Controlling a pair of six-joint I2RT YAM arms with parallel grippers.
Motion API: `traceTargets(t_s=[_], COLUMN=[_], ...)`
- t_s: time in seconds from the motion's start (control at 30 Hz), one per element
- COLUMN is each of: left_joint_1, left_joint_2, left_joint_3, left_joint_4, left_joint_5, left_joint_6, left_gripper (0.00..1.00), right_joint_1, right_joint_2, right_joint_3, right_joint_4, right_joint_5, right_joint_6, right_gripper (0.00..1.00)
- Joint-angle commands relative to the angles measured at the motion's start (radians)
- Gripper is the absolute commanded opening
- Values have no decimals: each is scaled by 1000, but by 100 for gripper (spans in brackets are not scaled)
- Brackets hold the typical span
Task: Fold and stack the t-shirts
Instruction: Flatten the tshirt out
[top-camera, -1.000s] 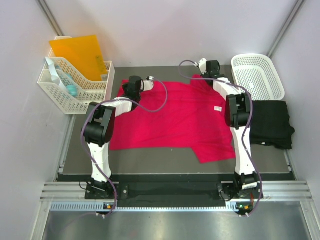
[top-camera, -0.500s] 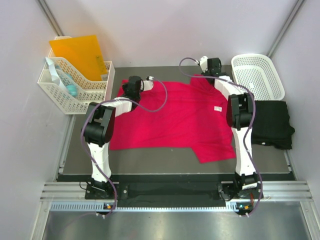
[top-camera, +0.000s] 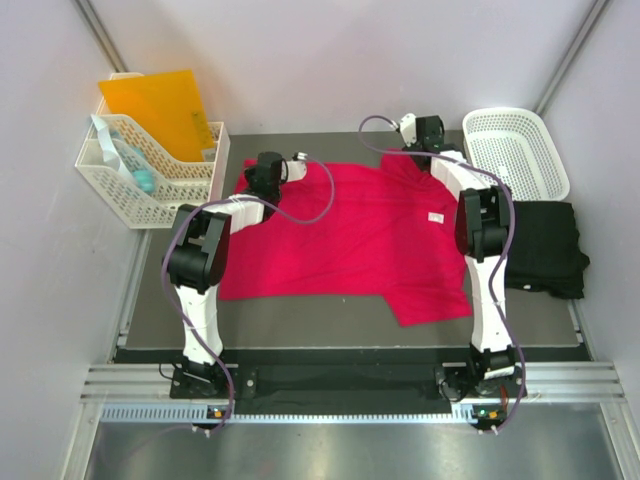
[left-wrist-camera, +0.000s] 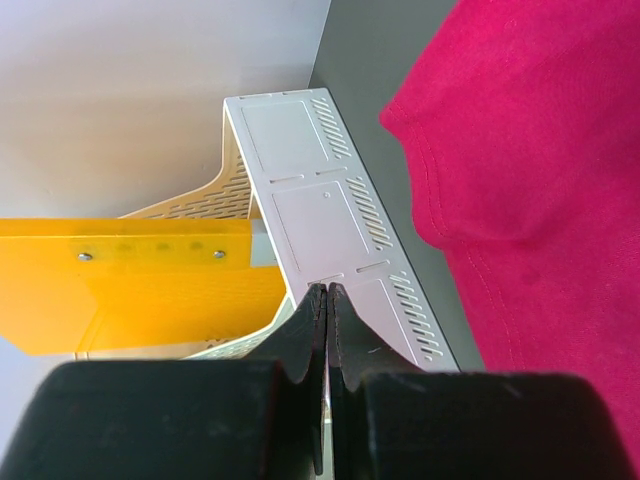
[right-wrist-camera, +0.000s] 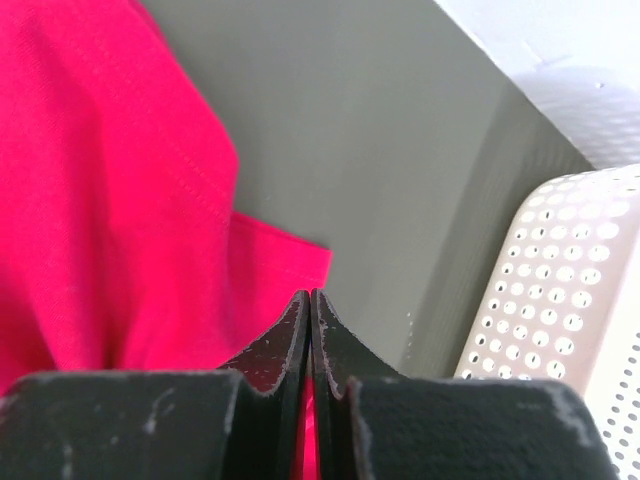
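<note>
Only slight outward drift at right gripper (right-wrist-camera: 308, 300); bright pinkish-red cloth t-shirt (top-camera: 350, 230) unmoved, flat on table (top-camera: 300, 312); both jaws closed; folding unstarted.

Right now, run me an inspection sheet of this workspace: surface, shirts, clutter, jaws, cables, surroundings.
Surface: grey table mat, flat, largely covered by cloth.
Job's things: red t-shirt spread open, unfolded; black t-shirt in a compact heap at the right edge; not stacked.
Clutter: white basket, empty, far right; white file rack holding an orange folder, far left.
Jaws: left jaws shut, empty, by the shirt's far-left corner; right jaws shut by its far-right corner, grip unconfirmed.
Cables: left arm's cable loops over the red t-shirt; right arm's cable arches near the far edge.
Surroundings: white walls; metal rail at the near edge.
</note>
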Motion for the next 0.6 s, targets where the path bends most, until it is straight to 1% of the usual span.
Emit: traceTargets(t_s=[0.0,0.57], left_joint_1=[2,2], left_joint_2=[-30,-40], left_joint_3=[32,32], left_joint_4=[40,28], left_joint_5=[-14,-20], left_joint_6=[-6,8], left_gripper=[0,0], right_joint_1=[8,17], right_joint_2=[-37,19], right_joint_3=[3,10], right_joint_4=[0,-17], right_joint_5=[-20,-6], right_joint_6=[11,-3], right_gripper=[0,0])
